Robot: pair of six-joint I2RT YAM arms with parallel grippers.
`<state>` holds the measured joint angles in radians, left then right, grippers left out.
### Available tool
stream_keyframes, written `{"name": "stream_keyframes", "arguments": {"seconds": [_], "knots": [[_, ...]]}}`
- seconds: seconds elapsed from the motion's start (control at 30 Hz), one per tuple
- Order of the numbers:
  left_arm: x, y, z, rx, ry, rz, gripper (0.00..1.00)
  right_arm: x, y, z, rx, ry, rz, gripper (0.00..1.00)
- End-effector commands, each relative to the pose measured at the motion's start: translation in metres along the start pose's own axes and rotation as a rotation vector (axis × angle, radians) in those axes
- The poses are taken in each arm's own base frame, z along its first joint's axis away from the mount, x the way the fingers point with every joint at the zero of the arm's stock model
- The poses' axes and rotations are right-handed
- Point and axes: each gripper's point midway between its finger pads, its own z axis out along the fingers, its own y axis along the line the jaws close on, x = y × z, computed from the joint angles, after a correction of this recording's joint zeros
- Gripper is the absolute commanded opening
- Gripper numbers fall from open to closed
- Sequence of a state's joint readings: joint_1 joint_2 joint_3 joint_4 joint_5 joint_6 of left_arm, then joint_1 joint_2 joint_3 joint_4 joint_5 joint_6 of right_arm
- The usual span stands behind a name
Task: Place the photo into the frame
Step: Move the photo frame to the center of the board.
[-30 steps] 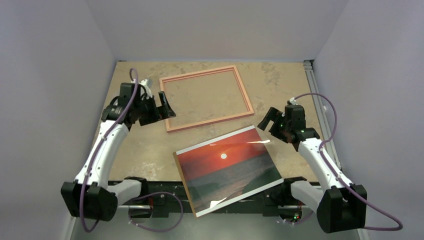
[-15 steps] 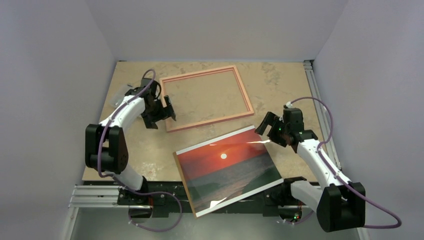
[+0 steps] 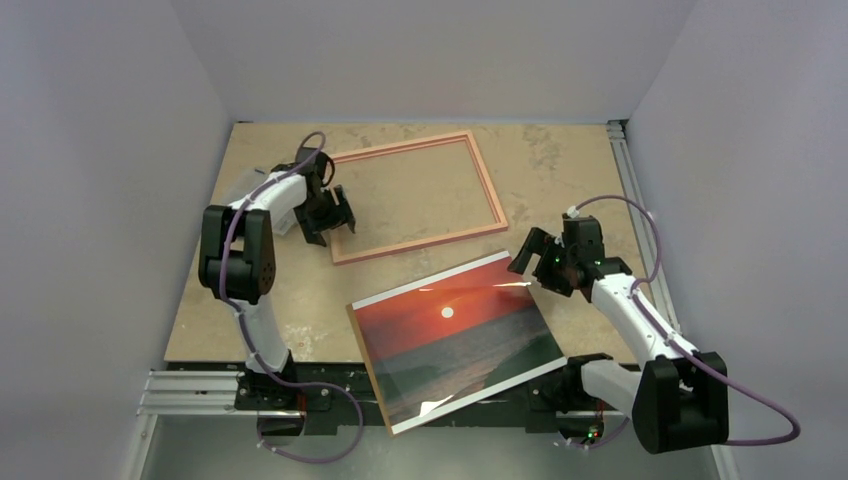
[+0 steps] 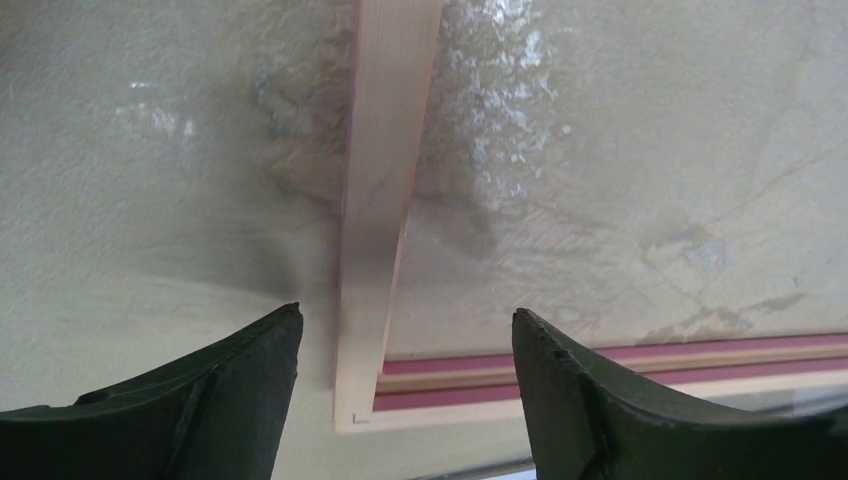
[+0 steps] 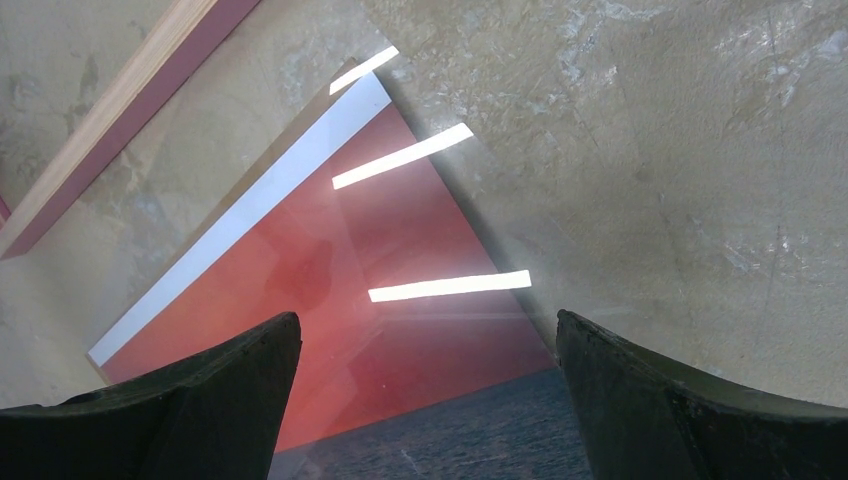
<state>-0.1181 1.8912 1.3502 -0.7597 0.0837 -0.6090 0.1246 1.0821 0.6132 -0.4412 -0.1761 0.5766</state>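
Top view: the photo (image 3: 455, 335) is a glossy rectangular print with a red-orange sky, a small white sun near its middle, dark sea below and a thin white border. It lies face up at the near edge of the table (image 3: 260, 290), right of centre, with its near corner overhanging that edge. Its long axis runs left to right, turned so the right end sits farther back. The sky faces the far edge and the sea the near edge. A thin brown strip shows along its left side, and bright glare bars cross its far right corner.

The frame (image 3: 420, 243), thin pinkish light wood, lies flat on the far half of the table, left of centre, with the tabletop visible through it. Its long axis is tilted the same way as the photo's.

The left gripper (image 3: 332, 220) is spread, its jaws straddling the frame's left rail near the near-left corner without touching it. The right gripper (image 3: 527, 252) hangs wide apart and empty over the photo's far right corner.
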Motion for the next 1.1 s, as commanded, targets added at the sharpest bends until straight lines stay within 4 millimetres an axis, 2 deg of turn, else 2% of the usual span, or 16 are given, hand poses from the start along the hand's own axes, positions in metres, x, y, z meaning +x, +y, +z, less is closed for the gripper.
{"name": "stream_keyframes", "arguments": {"seconds": [0.0,0.2,0.37,0.5,0.63,0.73,0.83,0.93,1.0,1.07], "knots": [[-0.017,-0.013,0.001,0.029,-0.026,0.009,0.73,-0.003,0.004,0.0,-0.013,0.003,-0.019,0.98],[-0.021,-0.022,0.0,0.038,-0.028,0.037,0.67,-0.002,0.003,0.003,-0.009,0.008,-0.018,0.98],[-0.019,-0.037,0.001,0.06,-0.019,0.072,0.54,-0.003,0.003,0.004,-0.006,0.018,-0.019,0.97],[-0.014,-0.055,0.005,0.106,-0.002,0.082,0.5,-0.002,0.003,0.003,-0.005,0.019,-0.02,0.97],[-0.011,-0.078,0.01,0.151,-0.001,0.104,0.5,-0.001,0.001,0.003,0.001,0.02,-0.022,0.97],[-0.011,-0.094,0.011,0.182,0.0,0.123,0.54,0.0,-0.004,0.004,0.028,0.025,-0.021,0.97],[-0.015,-0.099,-0.002,0.185,-0.035,0.138,0.64,0.001,-0.013,0.006,0.086,0.039,-0.014,0.97],[-0.015,-0.091,-0.029,0.17,-0.108,0.138,0.78,0.005,-0.021,0.009,0.132,0.067,-0.011,0.97],[-0.005,-0.08,-0.046,0.165,-0.134,0.124,0.84,0.008,-0.028,0.011,0.161,0.078,-0.006,0.97],[0.009,-0.073,-0.062,0.186,-0.148,0.12,0.86,0.009,-0.032,0.012,0.183,0.08,-0.001,0.98]]}}
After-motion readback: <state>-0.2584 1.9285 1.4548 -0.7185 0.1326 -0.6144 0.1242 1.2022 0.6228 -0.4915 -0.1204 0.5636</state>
